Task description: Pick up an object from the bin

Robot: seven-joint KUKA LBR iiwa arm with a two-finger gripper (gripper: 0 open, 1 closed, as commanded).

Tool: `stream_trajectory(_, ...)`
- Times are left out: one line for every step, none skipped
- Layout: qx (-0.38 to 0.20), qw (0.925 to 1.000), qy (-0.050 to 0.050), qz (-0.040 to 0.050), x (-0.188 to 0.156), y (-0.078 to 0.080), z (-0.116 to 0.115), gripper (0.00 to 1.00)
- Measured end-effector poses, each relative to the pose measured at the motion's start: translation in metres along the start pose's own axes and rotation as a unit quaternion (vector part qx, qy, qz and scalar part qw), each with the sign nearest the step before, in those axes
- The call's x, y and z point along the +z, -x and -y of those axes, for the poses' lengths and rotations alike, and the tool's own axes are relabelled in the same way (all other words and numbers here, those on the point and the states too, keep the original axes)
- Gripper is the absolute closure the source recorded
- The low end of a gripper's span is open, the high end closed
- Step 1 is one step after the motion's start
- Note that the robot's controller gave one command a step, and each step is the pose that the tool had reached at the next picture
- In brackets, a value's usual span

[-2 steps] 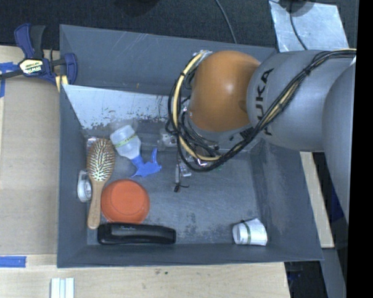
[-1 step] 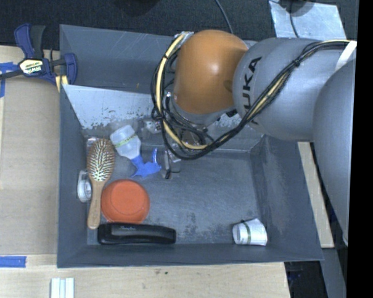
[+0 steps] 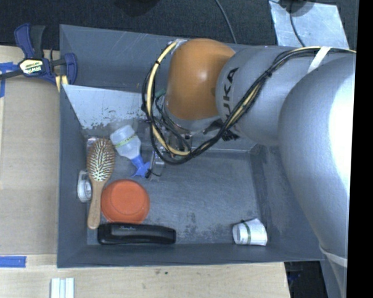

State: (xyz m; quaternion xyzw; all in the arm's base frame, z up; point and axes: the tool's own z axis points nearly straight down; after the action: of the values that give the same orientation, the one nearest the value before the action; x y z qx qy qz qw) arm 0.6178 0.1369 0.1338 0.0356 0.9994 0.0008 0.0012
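**Gripper low by clear-and-blue plastic thing, far-left part of bin**

Gripper (image 3: 153, 167) hangs under the wrist's orange cover (image 3: 192, 77), w/ cables looped round it. Spread or closed: can't tell, the wrist hides too much.

Just beside the gripper, on its view-left, lies a small blue part (image 3: 139, 168), touching it or nearly so. Right beyond that is a clear plastic thing (image 3: 125, 142), crumpled-looking, poss. a little bottle. Can't tell whether blue and clear are one obj. This is the nearest candidate for the pick.

Handling, as a guess:
- Clear plastic is prob. light, thin-walled and slick. It would give under a squeeze and could pop out of a hard pinch.
- Blue part looks stiffer, so it's the better place to take hold, across its narrow width.

Other things in the grey bin (image 3: 234, 178), relative to the gripper:
- Wooden hairbrush (image 3: 100, 166): farther off on the same side, bristles up, handle running toward the near wall. Stiff; easiest across the handle.
- Orange disc (image 3: 125, 199): nearer the front wall than the gripper, touching the brush handle. Flat and wide, prob. awkward to span.
- Black bar-shaped thing (image 3: 136, 234): along the near wall, just past the disc.
- Small silvery bit (image 3: 84, 187): beyond the brush, by the side wall.
- White roll (image 3: 249, 232): well apart, on the gripper's other side, near the front corner.
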Motion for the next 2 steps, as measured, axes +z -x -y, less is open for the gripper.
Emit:
stream_trajectory(-0.147, 0.9891, -0.001, 0.0045, 0.064, 0.01, -0.002, 0.0)
stream_trajectory(0.059, 0.9983, 0.0, 0.0015, 0.063, -0.002, -0.007, 1.0)
